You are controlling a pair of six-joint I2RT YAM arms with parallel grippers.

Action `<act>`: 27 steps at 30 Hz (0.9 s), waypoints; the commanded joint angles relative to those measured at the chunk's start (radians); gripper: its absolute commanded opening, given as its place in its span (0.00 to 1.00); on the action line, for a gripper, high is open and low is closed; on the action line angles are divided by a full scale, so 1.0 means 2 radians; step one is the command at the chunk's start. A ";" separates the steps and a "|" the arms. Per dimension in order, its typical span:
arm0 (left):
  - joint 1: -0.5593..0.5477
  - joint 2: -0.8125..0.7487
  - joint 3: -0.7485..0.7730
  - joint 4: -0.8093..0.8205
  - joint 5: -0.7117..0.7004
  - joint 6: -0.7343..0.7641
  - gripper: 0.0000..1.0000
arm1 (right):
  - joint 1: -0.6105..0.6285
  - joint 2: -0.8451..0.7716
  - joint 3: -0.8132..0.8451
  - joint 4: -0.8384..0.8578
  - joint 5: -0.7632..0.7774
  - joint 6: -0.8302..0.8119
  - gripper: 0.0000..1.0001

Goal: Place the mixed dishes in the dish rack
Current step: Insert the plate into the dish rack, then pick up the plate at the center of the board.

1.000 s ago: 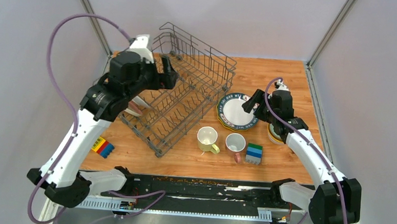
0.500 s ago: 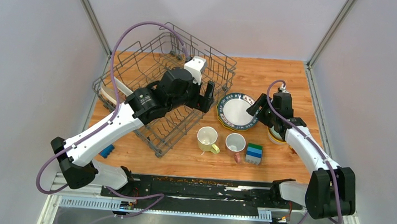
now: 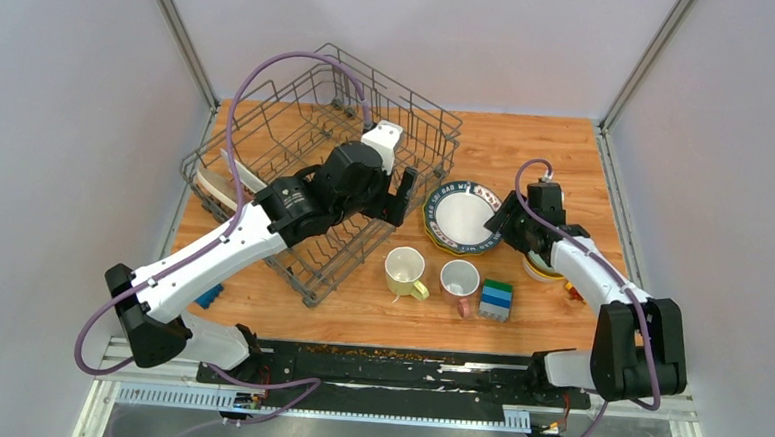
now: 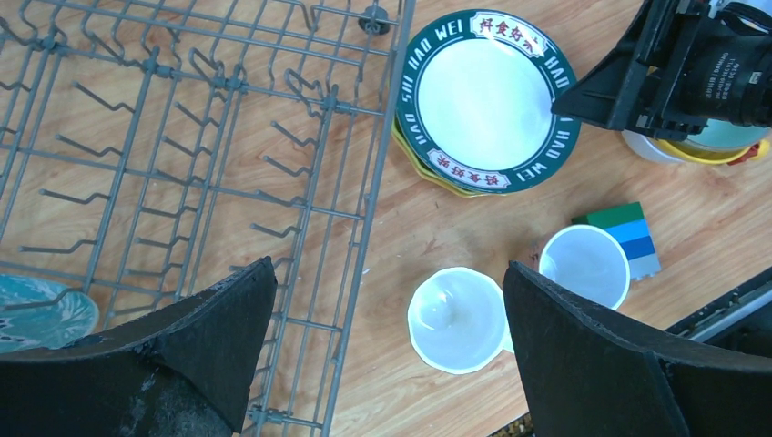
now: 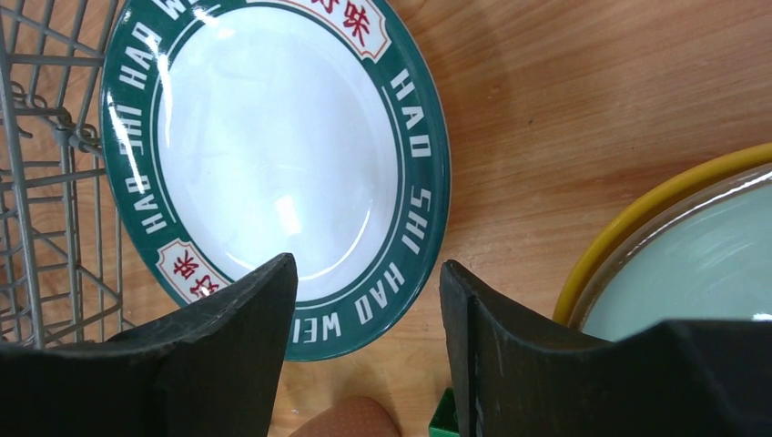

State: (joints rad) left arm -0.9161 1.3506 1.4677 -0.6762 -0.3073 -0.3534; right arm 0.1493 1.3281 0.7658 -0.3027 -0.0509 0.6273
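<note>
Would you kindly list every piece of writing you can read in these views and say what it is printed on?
"HAO SHI HAO WEI": white letters round the green rim of the patterned plate.
"味": red, in a white panel on that rim; the other red characters are too small to be sure of.
Label on the right arm: too blurred to read.

A warm orange-brown wooden table [image 3: 528,136] sits boxed in by plain pale grey walls [image 3: 493,44], with slim metal posts [image 3: 178,29] in the back corners and soft, even light throughout.
</note>
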 commanded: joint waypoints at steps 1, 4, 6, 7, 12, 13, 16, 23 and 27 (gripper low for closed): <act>-0.002 0.004 0.000 0.000 -0.016 0.001 1.00 | -0.002 0.007 0.014 -0.008 0.021 0.000 0.59; -0.003 0.008 0.003 0.000 -0.010 0.004 1.00 | -0.002 0.012 0.015 -0.013 0.025 -0.005 0.56; -0.003 0.013 0.005 -0.002 -0.009 0.005 1.00 | -0.002 0.019 0.018 -0.013 0.025 -0.010 0.56; -0.003 0.017 0.007 -0.004 -0.009 0.005 1.00 | -0.001 0.023 0.019 -0.013 0.025 -0.010 0.55; -0.003 0.025 0.011 -0.013 -0.008 0.004 1.00 | -0.001 0.039 0.019 -0.006 0.025 -0.006 0.48; -0.003 0.026 0.009 -0.013 -0.009 0.004 1.00 | -0.002 0.040 0.018 -0.001 0.025 -0.005 0.47; -0.003 0.026 0.009 -0.019 -0.013 0.002 1.00 | -0.001 0.039 0.016 0.008 0.025 -0.004 0.38; -0.003 0.022 0.008 -0.028 -0.025 0.012 1.00 | -0.002 0.027 0.000 0.027 0.025 -0.004 0.29; -0.003 0.027 0.015 -0.037 -0.029 0.014 1.00 | -0.001 0.045 0.005 0.027 0.020 -0.010 0.26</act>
State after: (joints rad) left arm -0.9169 1.4120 1.4677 -0.7395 -0.3420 -0.3492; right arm 0.1490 1.4048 0.7658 -0.3084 -0.0105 0.6216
